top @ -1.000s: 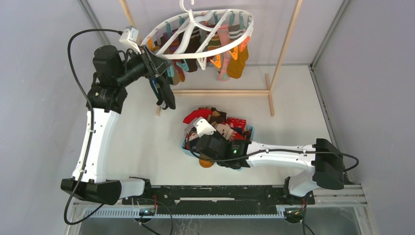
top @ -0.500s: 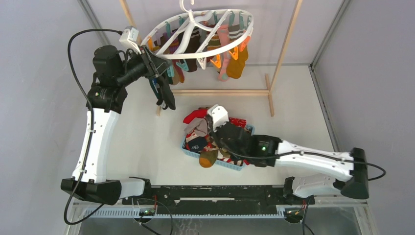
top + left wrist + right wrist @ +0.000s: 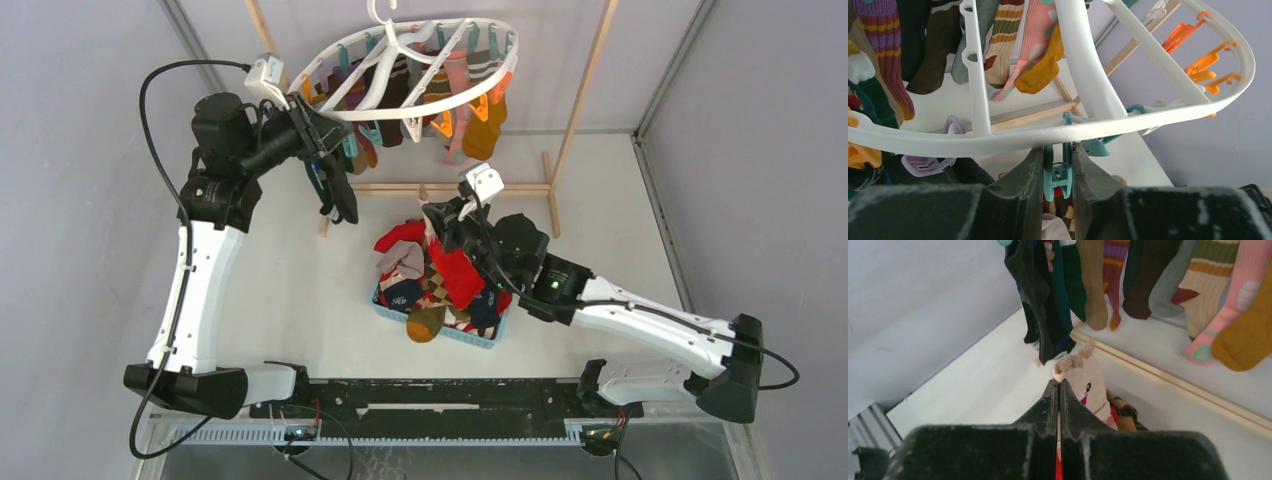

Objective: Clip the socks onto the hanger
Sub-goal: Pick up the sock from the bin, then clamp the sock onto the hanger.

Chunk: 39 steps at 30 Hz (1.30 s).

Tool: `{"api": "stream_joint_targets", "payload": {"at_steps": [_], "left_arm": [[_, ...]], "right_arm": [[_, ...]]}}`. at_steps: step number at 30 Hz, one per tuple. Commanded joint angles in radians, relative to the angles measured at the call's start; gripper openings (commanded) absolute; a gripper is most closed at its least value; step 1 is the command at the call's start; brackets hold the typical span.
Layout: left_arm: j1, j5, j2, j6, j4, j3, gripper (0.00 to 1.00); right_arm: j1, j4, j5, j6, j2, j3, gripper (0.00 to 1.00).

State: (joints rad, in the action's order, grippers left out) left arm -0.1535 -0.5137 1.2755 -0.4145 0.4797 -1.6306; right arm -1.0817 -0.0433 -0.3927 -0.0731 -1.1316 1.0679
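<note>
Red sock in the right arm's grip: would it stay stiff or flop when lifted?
Probably floppy: the red sock droops from the right end effector down onto the sock pile. Likely light, since a closed pinch alone holds it. It could snag on that pile.

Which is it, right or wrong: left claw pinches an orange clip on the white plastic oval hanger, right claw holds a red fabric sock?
Wrong on colour: left wrist view shows the left claw pinching a teal plastic clip on the white plastic oval hanger; the right claw holds a red fabric sock.
</note>
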Motion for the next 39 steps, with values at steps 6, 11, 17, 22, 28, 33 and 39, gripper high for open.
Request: {"api": "stream_joint_targets", "payload": {"at_steps": [6,11,17,22,28,33,39], "left_arm": [[-0.039,0.038,0.002,-0.044,-0.008,-0.018,0.0],[-0.046,0.052,0.011,-0.042,-0.011,-0.021,0.0],[-0.047,0.069,0.01,-0.047,-0.032,-0.002,0.0],[-0.048,0.062,0.018,-0.05,-0.043,-0.002,0.0],[-0.048,0.064,0.018,-0.032,-0.033,-0.002,0.0],[-0.049,0.068,0.018,-0.04,-0.036,-0.002,0.0],[-0.049,0.071,0.014,-0.036,-0.035,0.0,0.0]], "right_arm": [[-0.005,-0.349,-0.029,0.052,-0.193,0.108,0.0],[0.012,-0.353,-0.014,0.07,-0.307,0.218,0.0],[0.033,-0.352,0.022,0.07,-0.385,0.301,0.0],[0.037,-0.345,0.036,0.098,-0.41,0.321,0.0],[0.038,-0.342,0.057,0.104,-0.411,0.321,0.0],[0.03,-0.336,0.074,0.101,-0.424,0.339,0.0],[0.029,-0.335,0.076,0.105,-0.428,0.355,0.0]]}}
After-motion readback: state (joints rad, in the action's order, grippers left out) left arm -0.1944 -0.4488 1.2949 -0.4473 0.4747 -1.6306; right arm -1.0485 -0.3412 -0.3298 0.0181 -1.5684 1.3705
